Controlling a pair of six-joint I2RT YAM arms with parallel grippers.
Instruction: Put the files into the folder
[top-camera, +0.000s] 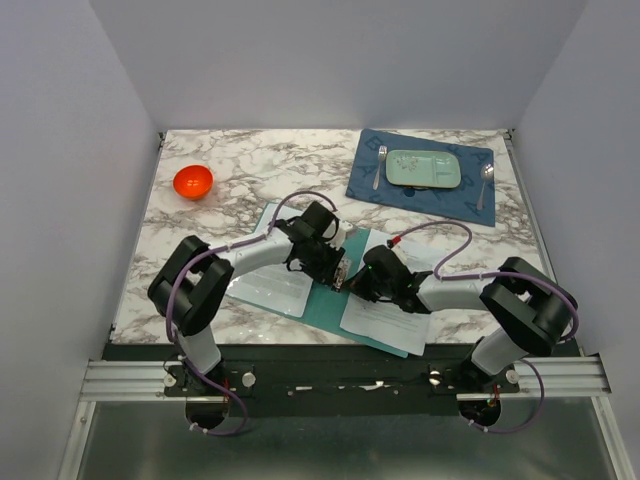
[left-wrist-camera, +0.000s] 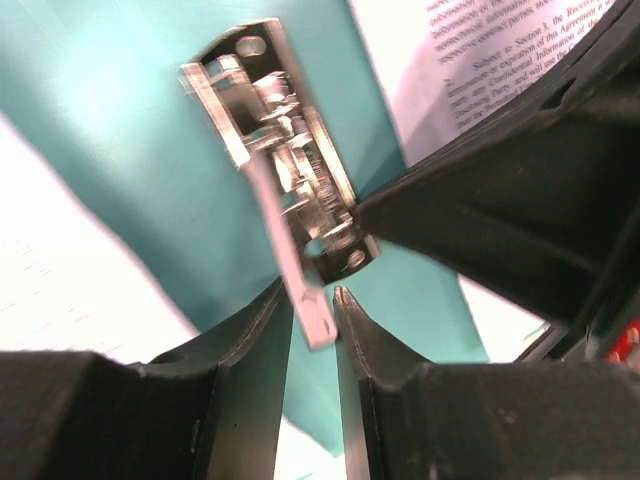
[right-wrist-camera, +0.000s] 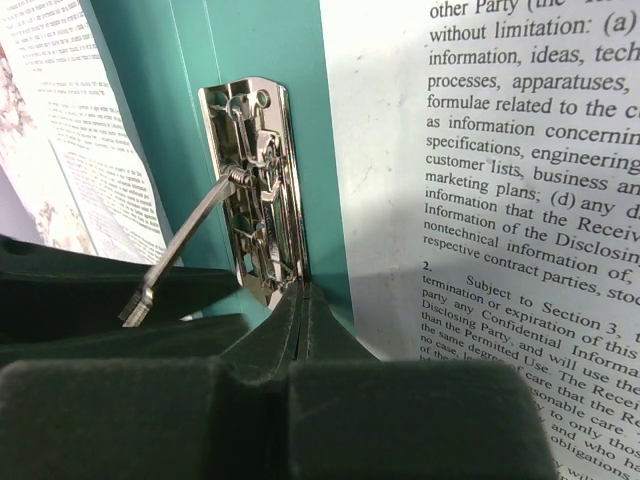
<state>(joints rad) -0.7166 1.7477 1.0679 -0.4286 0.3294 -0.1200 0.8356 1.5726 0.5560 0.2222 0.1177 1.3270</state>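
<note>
A thin teal-green flat folder lies open on the marbled surface, near its front edge, between the two arms. White paper sheets with dense black print cover both leaves: one sheet lies on the right leaf and a glossier one on the left, leaving a bare teal strip along the spine. On that strip sits a small shiny metal clip, and its thin lever is lifted, slanting up and away toward the left leaf.

The left claw has its fingers a narrow gap apart, and the flat end of the lever sits loosely in that gap as the claw opens. The right claw is fully closed, holds nothing, and its joined tips press against the near end of the clip's base plate, just beside the printed right-hand sheet.

Farther back, a round orange bowl stands at the left. At the right, a dark blue patterned placemat carries a pale green tray, with a fork and a spoon on either side of it.
</note>
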